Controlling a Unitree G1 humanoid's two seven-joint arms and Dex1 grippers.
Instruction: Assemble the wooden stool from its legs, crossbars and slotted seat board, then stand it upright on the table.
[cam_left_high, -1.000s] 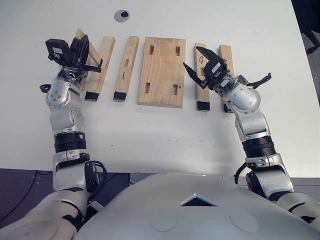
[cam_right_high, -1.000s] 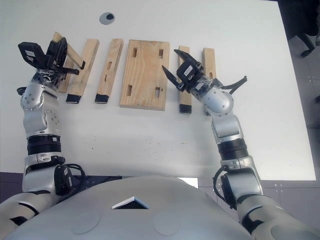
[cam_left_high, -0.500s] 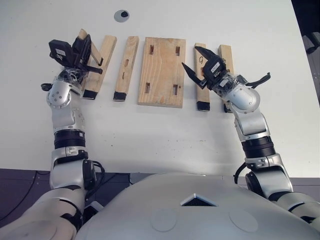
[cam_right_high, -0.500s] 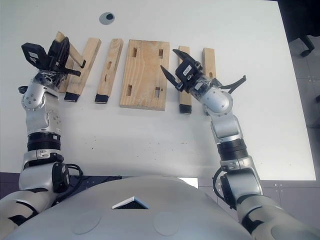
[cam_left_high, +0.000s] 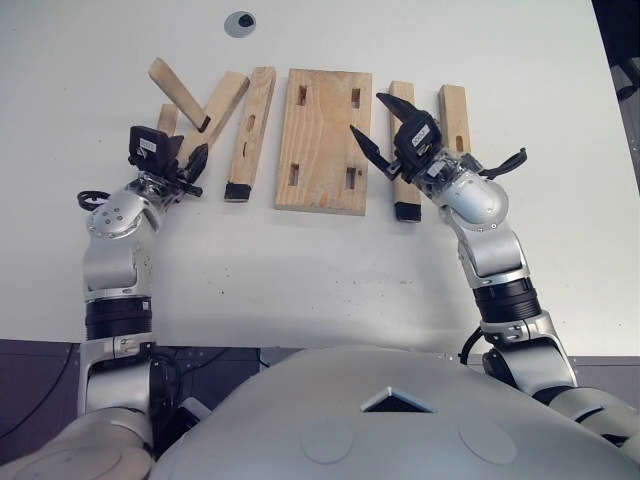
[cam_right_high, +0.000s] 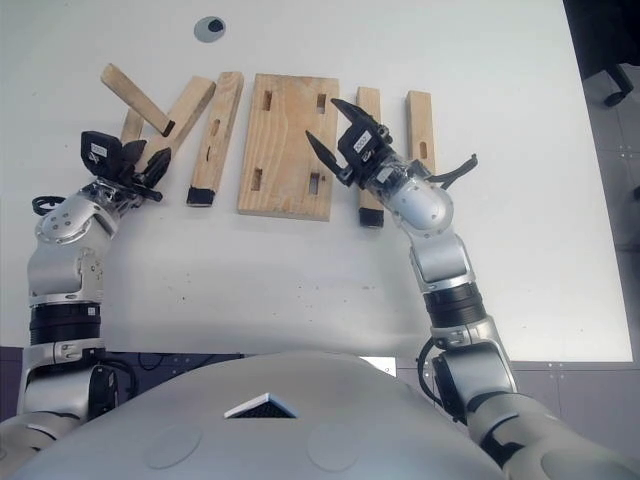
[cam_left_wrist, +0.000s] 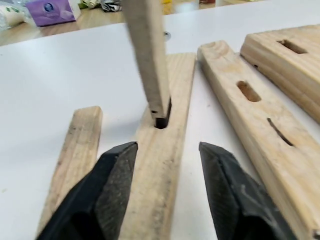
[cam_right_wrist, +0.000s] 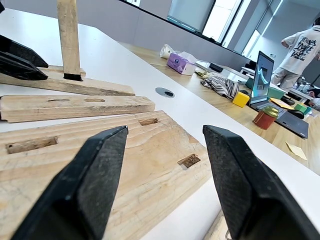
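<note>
- Straddling the near end of the angled pale wooden leg (cam_left_high: 215, 108), the left fingers (cam_left_wrist: 116, 192) stand apart, one on each side of its width, and grip nothing.
- That leg lies flat in the upper left of the head view. Its long axis runs away from the left fingers toward the upper right.
- A thin wooden crossbar (cam_left_high: 178, 90) is seated in the leg's slot just beyond the fingertips and rises from it toward the upper left.
- A short loose wooden bar (cam_left_high: 165, 118) lies just beside the leg on its left, and a second slotted wooden leg (cam_left_high: 252, 125) lies near its right.
- The slotted rectangular wooden seat board (cam_left_high: 325, 140) lies flat at upper centre on the white desk (cam_left_high: 300, 270), with two further wooden legs (cam_left_high: 404, 192) (cam_left_high: 453, 110) to its right.
- The right fingers (cam_right_wrist: 95, 190) are spread wide and empty, raised over the seat board's right edge.
- Left forearm rises from the lower left, wrist aimed along the leg. Right forearm rises from the lower right, wrist bent toward the upper left.
- Judgement: the left arm is the nearer to the leg-and-crossbar pair, so a grasp there would mean closing across the leg's width.
</note>
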